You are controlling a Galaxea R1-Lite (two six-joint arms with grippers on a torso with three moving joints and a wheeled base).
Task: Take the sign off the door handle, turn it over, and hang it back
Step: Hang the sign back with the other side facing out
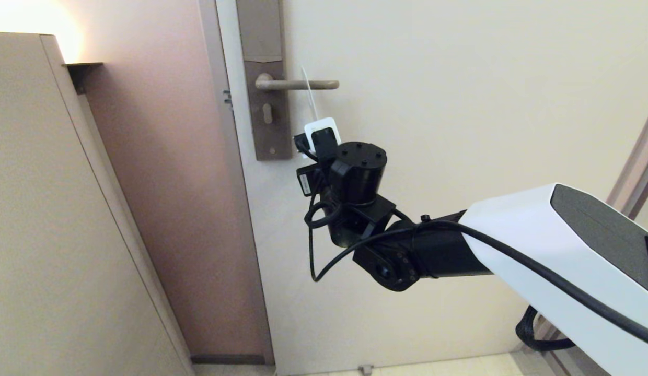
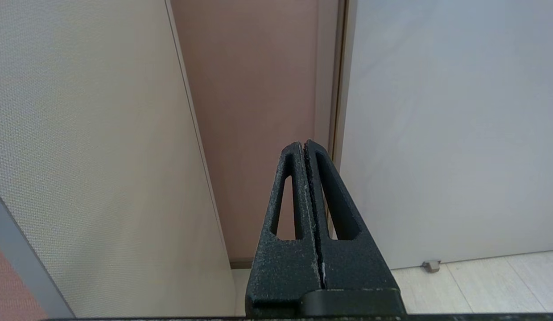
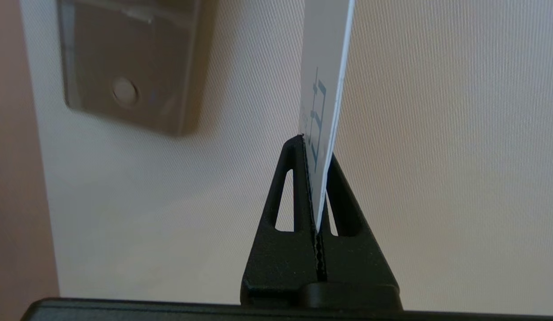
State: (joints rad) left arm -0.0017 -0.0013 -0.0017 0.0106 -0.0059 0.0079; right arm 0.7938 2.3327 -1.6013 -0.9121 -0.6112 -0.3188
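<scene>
- The right gripper (image 1: pixel 314 137), a black two-fingered claw on a black wrist and white forearm, is raised to the cream door (image 1: pixel 460 156), just below the handle; its jaws are clamped on the lower end of the sign.
- The sign (image 1: pixel 314 112), a flat oblong door hanger with a white face carrying blue text, is seen nearly edge-on. In the head view it runs from the claw towards twelve o'clock, its upper end meeting the lever.
- The right wrist view shows the same sign (image 3: pixel 323 80) pinched between the two black fingers (image 3: pixel 299 191), white face with blue lettering on one side and a thin blue edge on the other.
- The door handle (image 1: pixel 298 84), a slim straight horizontal lever of matte beige-bronze metal, projects towards three o'clock from a tall grey-brown backplate (image 1: pixel 266 104) with a keyhole. The sign crosses it about midway along the lever.
- Whether the oval hole is over the lever cannot be confirmed; the hanger is too thin in profile.
- The left gripper (image 2: pixel 305 151) is parked low, well away from the handle, fingers pressed together on nothing, facing the door frame and floor.
- Judged step: either drawing the sign off the lever or threading it back; the frames do not settle which.
- Next move, in judgement: keep the pinch firm and slide the hanger along the lever, holding it square so the hole does not snag on the lever tip.
</scene>
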